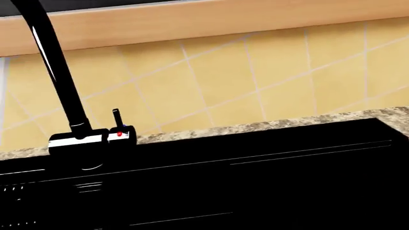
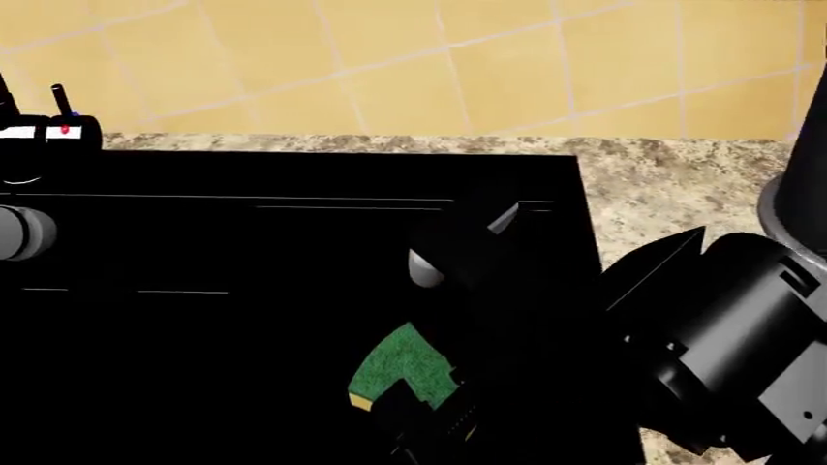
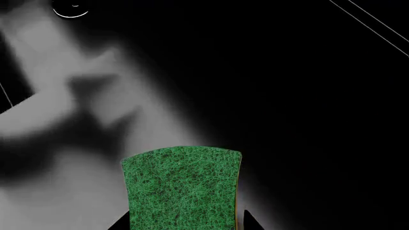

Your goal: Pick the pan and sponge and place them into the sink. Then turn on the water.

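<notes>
Head view, sponge [image 2: 403, 365] in right tool [image 2: 411, 418], over sink [image 2: 259, 252]

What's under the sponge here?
The sponge, in the right gripper, has the sink's black basin below it. Contact is unclear, and the pan cannot be made out against the black.

Renders were sharp and evenly lit. The sink [image 2: 259, 252] read as near-featureless black with thin white edge highlights; soft grey reflections blurred its floor in the right wrist view.

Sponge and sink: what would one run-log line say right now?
right gripper: holds sponge over sink | faucet: no water visible | pan: unseen
</notes>
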### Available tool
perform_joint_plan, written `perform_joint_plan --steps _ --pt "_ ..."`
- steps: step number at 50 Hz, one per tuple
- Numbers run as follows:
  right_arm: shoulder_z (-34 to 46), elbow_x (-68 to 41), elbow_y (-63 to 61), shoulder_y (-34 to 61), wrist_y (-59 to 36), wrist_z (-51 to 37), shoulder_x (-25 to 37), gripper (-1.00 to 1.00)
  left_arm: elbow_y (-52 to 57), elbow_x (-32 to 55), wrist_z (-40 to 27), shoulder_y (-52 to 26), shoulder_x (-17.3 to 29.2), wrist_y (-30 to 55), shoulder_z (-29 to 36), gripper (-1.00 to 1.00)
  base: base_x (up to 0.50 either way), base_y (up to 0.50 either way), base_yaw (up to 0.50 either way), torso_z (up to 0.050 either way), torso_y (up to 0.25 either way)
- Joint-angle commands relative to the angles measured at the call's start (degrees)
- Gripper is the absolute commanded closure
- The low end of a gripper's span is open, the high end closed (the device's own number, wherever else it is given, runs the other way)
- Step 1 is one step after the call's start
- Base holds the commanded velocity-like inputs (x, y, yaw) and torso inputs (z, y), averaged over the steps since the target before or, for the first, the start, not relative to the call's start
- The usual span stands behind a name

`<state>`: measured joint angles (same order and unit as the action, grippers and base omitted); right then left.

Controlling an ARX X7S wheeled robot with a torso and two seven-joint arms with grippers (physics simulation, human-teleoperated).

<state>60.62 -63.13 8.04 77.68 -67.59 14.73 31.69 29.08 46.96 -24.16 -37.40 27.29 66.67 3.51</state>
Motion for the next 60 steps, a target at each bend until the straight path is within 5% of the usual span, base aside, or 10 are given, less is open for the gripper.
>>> perform_joint_plan --steps 1,39,60 --pt "0.0 0.1 -0.3 -0.4 0.3 0.3 0.3 1.00 -0.4 -0.2 -0.2 0.0 -0.2 -0.5 0.6 -1.00 0.00 0.50 0.00 0.000 0.000" --pt "0.8 -0.3 -0.2 -1.1 0.5 0.4 0.4 1.00 -0.7 0.1 -0.3 0.6 0.0 -1.5 1.6 -1.00 0.00 0.50 0.00 0.000 0.000" --pt "2.4 0.1 -0.1 -2.0 0.5 1.1 0.2 1.00 -0.9 0.5 -0.5 0.8 0.3 -2.1 1.7 -1.00 0.00 0.16 0.00 0.000 0.000"
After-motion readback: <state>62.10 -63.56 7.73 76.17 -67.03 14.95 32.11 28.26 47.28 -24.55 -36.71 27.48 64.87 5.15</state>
